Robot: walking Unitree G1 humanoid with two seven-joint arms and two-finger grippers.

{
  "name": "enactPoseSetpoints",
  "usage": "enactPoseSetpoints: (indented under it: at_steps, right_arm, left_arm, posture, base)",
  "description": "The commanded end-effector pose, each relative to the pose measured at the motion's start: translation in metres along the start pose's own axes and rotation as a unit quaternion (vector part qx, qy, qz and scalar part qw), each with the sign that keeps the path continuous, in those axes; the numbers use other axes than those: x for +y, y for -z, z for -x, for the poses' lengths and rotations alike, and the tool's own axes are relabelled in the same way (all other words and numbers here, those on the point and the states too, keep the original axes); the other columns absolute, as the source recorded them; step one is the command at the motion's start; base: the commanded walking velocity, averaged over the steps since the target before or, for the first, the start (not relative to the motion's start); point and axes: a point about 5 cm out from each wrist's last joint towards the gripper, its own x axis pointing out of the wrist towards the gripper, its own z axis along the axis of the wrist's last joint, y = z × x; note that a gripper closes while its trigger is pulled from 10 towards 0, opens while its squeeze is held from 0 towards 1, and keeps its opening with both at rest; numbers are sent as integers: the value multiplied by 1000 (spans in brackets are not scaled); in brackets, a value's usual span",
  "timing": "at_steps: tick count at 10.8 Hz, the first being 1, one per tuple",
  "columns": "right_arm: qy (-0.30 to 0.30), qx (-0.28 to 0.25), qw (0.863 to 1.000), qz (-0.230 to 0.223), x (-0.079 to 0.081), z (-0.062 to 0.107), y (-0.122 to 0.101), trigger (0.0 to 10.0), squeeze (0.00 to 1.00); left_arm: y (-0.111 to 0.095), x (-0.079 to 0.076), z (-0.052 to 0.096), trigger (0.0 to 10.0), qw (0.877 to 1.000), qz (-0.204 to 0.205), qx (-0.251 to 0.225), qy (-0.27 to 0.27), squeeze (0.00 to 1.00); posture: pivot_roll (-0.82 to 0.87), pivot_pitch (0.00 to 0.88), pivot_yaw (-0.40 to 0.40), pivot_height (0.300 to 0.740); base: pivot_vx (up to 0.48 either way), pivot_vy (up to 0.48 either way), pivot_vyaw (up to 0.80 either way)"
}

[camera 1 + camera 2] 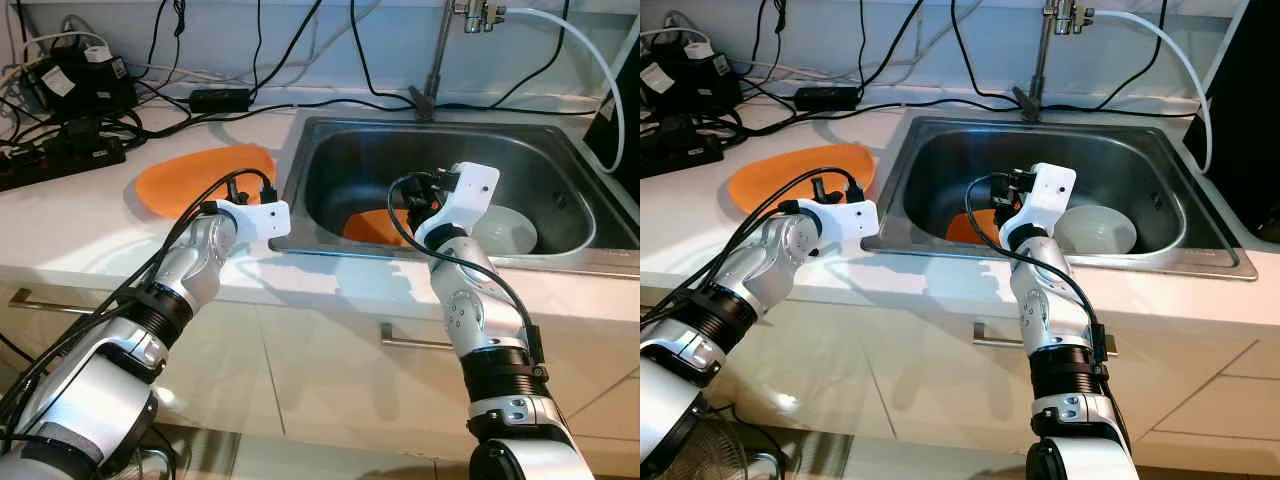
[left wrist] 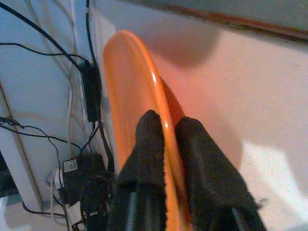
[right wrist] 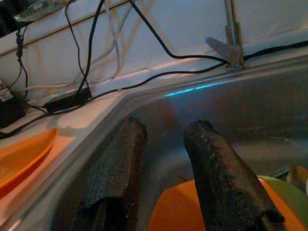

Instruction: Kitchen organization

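Orange plate (image 2: 126,91), glossy, rim pinched in left hand (image 2: 166,144); right hand (image 3: 163,168) apart

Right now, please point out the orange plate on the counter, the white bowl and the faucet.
orange plate (image 1: 185,180), left eye view, flat middle.
white bowl (image 1: 510,228), left eye view, inside.
faucet (image 1: 437,55), left eye view, pipe.

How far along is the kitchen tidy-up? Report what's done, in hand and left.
Done: nothing clearly finished. In hand: the left gripper is shut on the rim of the orange plate lying on the counter beside the sink. The right gripper hangs open inside the sink above another orange dish. Left: that dish and the white bowl remain in the sink.
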Motion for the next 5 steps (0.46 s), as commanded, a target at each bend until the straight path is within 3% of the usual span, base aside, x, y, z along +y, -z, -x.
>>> enactPoseSetpoints:
  at_steps: [1, 5]
  right_arm:
    - [0, 1, 1000, -5, 0, 0, -1, 10000, 0]
    - [2, 2, 1000, -12, 0, -1, 0, 10000, 0]
  left_arm:
    - [17, -39, -4, 0, 997, 0, 33, 65, 0]
    - [17, -28, 0, 0, 999, -23, 20, 18, 0]
  posture:
    - [189, 44, 15, 740]
    - [197, 40, 13, 740]
  base:
    - [0, 0, 0]
    - [0, 0, 0]
